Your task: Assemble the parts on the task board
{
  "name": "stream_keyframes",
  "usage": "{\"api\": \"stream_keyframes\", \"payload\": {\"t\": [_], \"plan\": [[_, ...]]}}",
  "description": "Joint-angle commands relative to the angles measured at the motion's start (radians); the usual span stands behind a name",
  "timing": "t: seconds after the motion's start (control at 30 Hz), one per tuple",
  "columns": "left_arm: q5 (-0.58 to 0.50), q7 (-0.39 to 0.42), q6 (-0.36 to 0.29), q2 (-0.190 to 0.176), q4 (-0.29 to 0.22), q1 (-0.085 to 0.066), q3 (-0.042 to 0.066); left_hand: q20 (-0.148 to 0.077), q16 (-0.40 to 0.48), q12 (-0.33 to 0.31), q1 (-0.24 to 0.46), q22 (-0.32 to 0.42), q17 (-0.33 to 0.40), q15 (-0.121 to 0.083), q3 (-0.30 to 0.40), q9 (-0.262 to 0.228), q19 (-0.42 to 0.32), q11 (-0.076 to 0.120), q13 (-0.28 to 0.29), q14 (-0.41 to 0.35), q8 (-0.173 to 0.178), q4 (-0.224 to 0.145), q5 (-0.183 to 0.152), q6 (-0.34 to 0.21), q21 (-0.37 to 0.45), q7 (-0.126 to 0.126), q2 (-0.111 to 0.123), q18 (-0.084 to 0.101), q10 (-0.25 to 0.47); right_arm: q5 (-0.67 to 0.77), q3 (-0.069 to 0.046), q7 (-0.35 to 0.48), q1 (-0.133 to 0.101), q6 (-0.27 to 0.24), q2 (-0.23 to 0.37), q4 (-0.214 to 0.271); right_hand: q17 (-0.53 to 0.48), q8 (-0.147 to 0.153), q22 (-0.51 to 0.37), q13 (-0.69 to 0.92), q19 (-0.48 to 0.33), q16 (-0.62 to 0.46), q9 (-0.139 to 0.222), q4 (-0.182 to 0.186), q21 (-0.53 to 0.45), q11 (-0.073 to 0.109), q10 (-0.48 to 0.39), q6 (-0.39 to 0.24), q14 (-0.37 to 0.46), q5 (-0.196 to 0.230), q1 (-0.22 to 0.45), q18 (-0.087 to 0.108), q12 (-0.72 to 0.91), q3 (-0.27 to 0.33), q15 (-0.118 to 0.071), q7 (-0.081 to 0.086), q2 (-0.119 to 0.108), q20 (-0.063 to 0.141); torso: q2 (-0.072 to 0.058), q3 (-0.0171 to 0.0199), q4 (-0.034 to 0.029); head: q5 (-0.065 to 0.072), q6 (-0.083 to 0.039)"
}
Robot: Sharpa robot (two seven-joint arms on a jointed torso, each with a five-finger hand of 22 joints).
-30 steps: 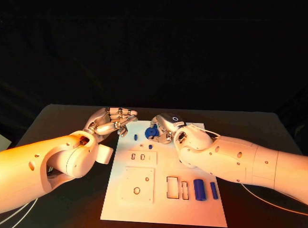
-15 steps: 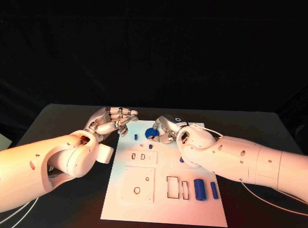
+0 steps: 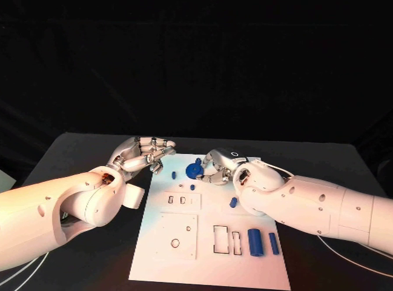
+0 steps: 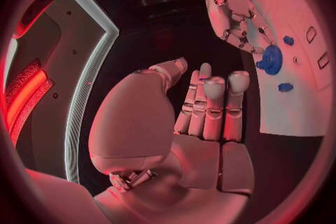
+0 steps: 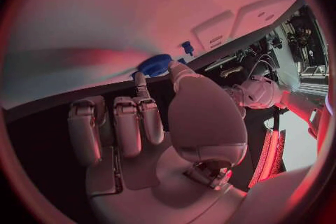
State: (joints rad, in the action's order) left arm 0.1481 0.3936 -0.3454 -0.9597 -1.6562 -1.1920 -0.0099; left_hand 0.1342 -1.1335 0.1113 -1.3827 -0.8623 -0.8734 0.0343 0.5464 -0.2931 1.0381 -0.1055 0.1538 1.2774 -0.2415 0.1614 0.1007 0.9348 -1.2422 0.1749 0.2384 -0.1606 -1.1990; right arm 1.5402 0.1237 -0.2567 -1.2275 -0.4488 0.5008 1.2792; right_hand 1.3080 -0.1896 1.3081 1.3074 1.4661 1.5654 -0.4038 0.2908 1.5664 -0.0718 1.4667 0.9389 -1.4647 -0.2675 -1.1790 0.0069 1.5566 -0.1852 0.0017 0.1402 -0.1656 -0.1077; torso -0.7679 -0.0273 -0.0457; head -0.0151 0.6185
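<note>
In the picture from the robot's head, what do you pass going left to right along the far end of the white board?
Left hand → small blue peg → blue gear → right hand.

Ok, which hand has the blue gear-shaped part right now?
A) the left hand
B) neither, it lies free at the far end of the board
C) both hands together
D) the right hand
B: neither, the blue gear-shaped part lies free at the far end of the task board, as the left wrist view also shows, while the left hand sits beside the board holding nothing.
</note>
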Motion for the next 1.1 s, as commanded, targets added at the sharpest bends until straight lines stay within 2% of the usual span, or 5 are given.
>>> {"api": "stream_keyframes", "payload": {"t": [0.03, 0.27, 0.47, 0.87, 1.1], "plan": [[-0.003, 0.010, 0.011, -0.001, -0.001, -0.001, 0.001, 0.003, -0.004, 0.004, -0.001, -0.001, 0.000, -0.001, 0.001, -0.001, 0.000, 0.001, 0.001, 0.005, 0.005, -0.004, -0.004, -0.006, -0.006, 0.000, -0.007, 0.019, 0.010, -0.012, -0.001, 0.008, 0.001, -0.044, 0.040, 0.042, 0.263, -0.001, 0.263, 0.257, 0.105, 0.005, 0.001, -0.002, 0.004, 0.006, 0.098, 0.002, -0.106, -0.007, -0.003, -0.007, 0.007, -0.010, -0.005, 0.005, 0.008, 0.004, 0.002, 0.0007, 0.0035, -0.002, -0.001], [-0.003, 0.011, 0.008, -0.007, 0.001, -0.001, 0.001, 0.003, -0.005, 0.005, -0.002, -0.003, 0.002, 0.000, 0.002, -0.002, 0.000, 0.000, 0.002, 0.004, 0.005, -0.006, -0.003, -0.007, -0.008, 0.001, -0.008, 0.019, 0.011, -0.215, -0.016, 0.066, -0.006, -0.158, 0.192, 0.185, 0.263, 0.001, 0.263, 0.249, 0.105, 0.005, 0.003, -0.006, 0.004, 0.007, 0.089, 0.001, -0.106, -0.015, -0.033, -0.007, -0.003, -0.033, -0.006, 0.005, -0.002, 0.006, 0.009, 0.0066, 0.0203, -0.010, -0.006], [-0.003, 0.011, 0.009, -0.006, 0.006, -0.001, 0.000, 0.003, -0.005, 0.005, -0.002, -0.003, 0.002, 0.000, 0.002, -0.002, 0.000, 0.000, 0.002, 0.004, 0.005, -0.006, -0.003, -0.007, -0.008, 0.001, -0.008, 0.019, 0.011, -0.374, -0.022, 0.182, -0.028, -0.099, 0.329, 0.262, 0.263, 0.013, 0.263, 0.243, 0.105, 0.005, 0.009, -0.025, 0.004, 0.000, 0.084, -0.015, -0.106, 0.018, -0.102, -0.007, -0.009, -0.059, 0.000, 0.013, -0.024, 0.002, 0.015, 0.0103, 0.0352, -0.005, -0.005], [-0.002, 0.011, 0.014, 0.001, 0.012, 0.000, 0.000, 0.003, -0.022, 0.006, -0.002, -0.005, -0.021, 0.000, 0.003, -0.003, 0.000, 0.000, 0.002, 0.014, 0.005, -0.006, -0.004, -0.007, -0.009, 0.001, -0.008, 0.019, 0.011, -0.428, -0.016, 0.316, -0.029, 0.014, 0.443, 0.202, 0.263, 0.022, 0.263, 0.217, 0.105, 0.005, 0.018, -0.107, 0.004, 0.002, 0.054, -0.010, -0.106, 0.019, -0.259, -0.007, -0.042, -0.120, -0.002, 0.010, -0.070, 0.002, 0.017, 0.0173, 0.0444, 0.000, 0.000], [-0.001, 0.012, 0.016, 0.002, 0.014, 0.000, -0.001, 0.003, -0.039, 0.007, -0.001, -0.007, -0.038, 0.000, 0.004, -0.004, 0.000, 0.000, 0.003, 0.026, 0.005, -0.007, -0.004, -0.007, -0.012, 0.001, -0.009, 0.019, 0.011, -0.392, -0.013, 0.325, -0.011, 0.016, 0.423, 0.141, 0.263, 0.028, 0.263, 0.216, 0.105, 0.005, 0.022, -0.114, 0.004, 0.002, 0.053, -0.017, -0.106, 0.016, -0.271, -0.007, -0.043, -0.127, -0.002, 0.011, -0.078, 0.002, 0.014, 0.0164, 0.0377, -0.002, 0.004]]}}
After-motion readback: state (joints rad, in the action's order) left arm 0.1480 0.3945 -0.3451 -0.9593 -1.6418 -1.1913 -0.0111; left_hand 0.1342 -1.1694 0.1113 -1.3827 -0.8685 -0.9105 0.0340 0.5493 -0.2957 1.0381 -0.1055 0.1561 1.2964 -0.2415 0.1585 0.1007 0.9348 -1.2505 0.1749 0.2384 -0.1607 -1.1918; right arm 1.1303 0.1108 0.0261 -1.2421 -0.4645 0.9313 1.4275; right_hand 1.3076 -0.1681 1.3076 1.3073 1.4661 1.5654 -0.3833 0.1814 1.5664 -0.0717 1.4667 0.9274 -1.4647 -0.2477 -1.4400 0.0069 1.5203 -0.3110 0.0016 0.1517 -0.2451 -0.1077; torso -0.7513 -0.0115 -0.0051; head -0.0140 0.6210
